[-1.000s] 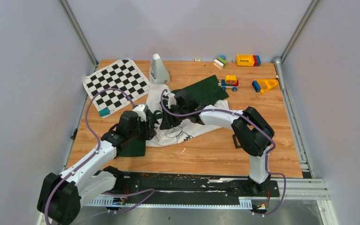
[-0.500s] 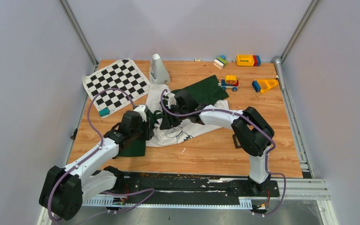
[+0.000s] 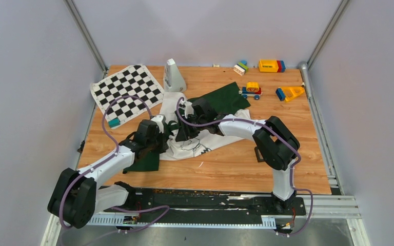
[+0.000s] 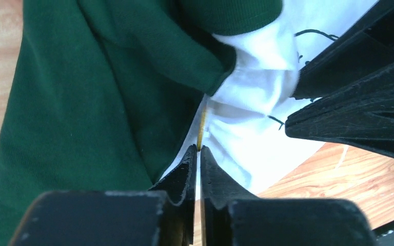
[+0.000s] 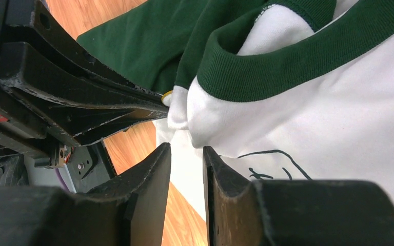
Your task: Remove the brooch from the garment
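Observation:
The garment [image 3: 201,146], a white T-shirt with dark green sleeves, lies crumpled at the table's middle. The brooch [image 4: 201,125] shows as a thin yellow-gold edge at the seam between green sleeve and white cloth. My left gripper [image 4: 199,149] is shut with its tips pinching the brooch's near end. In the right wrist view the brooch [image 5: 167,96] is a small yellow spot at the tips of the left fingers [image 5: 107,97]. My right gripper [image 5: 186,152] is partly open near a bunched fold of white cloth [image 5: 183,122] just beside the brooch. In the top view both grippers meet over the shirt, and the brooch is hidden there.
A chequered mat [image 3: 128,92] lies at the back left with a teal block [image 3: 114,123] at its near corner. A white wedge-shaped object [image 3: 173,76] stands behind the shirt. Toy blocks [image 3: 270,65], a toy car [image 3: 251,90] and an orange-blue piece [image 3: 289,93] sit at the back right.
My left arm has lowered toward the shirt, and its jaws have closed. The right arm has stayed in place.

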Tool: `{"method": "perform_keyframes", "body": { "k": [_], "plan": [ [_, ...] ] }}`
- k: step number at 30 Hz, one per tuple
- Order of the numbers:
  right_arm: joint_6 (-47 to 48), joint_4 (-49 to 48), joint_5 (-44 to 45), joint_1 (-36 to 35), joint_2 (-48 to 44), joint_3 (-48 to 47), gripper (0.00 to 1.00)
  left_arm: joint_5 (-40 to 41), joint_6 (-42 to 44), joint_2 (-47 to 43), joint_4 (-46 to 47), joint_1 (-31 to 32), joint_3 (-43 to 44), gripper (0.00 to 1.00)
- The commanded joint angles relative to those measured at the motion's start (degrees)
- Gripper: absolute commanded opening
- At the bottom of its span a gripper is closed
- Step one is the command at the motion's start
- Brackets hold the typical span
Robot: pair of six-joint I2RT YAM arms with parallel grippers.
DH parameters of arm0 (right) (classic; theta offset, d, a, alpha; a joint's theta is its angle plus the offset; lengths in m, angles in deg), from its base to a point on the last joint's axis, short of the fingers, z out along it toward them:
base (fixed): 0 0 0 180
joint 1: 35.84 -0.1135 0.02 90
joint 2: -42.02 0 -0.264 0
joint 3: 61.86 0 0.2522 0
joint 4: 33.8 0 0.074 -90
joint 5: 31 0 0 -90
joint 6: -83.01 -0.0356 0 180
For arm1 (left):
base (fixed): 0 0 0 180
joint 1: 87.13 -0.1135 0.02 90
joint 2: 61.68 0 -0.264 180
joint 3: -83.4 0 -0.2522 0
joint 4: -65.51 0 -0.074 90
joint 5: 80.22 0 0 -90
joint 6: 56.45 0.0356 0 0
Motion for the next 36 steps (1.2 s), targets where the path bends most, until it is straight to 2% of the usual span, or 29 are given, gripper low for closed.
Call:
{"method": "perform_keyframes", "body": {
  "k": [1, 2, 8, 10, 12, 14, 20, 25, 30, 36],
  "plan": [
    [-0.66, -1.18, -1.1, 0.26, -0.17, -1.04, 0.3, -0.91, 1.68, 0.38, 3.68, -0.41, 2.92, 0.03],
    [-0.67, -1.34, -1.05, 0.32, -0.22, -0.91, 0.3, -0.88, 1.74, 0.28, 3.68, -0.36, 2.94, 0.0],
    [-1.08, -2.21, -1.18, 0.28, -0.95, 0.14, 0.34, -1.73, 0.92, -2.97, 3.13, -0.41, 1.61, 0.0],
    [-1.51, -2.97, -1.12, 0.28, -1.51, 0.8, 0.44, -2.83, -0.29, -4.63, 2.66, -0.41, 1.12, 0.0],
    [-2.42, -5.19, -1.63, 0.3, -2.32, 2.31, 0.57, -4.9, -1.71, -6.31, 2.01, -0.41, 0.77, 0.0],
    [-3.38, -7.79, -2.37, 0.28, -3.24, 4.27, 0.63, -7.7, -3.17, -7.87, 1.31, -0.41, 0.65, 0.0],
    [-3.36, -11.64, -4.61, 0.2, -5.42, 7.17, 0.63, -12.3, -7.86, -12.96, -4.57, -0.41, 2.15, 0.0],
    [-5.56, -21.38, -7.24, 0.97, -9.8, 14.53, 0.64, -15.51, -9.71, -15.04, -7.2, -0.41, 3.11, 0.0],
    [-13.77, -35.1, -14.66, 4.84, -10.12, 20.88, 0.62, -17.09, -10.48, -16.23, -8.26, -0.41, 3.53, 0.0],
    [-13.78, -35.11, -16.33, 4.94, -9.21, 19.99, 0.62, -20.66, -11.88, -15.69, -6.26, -0.41, 2.96, 0.0]
  ]
}}
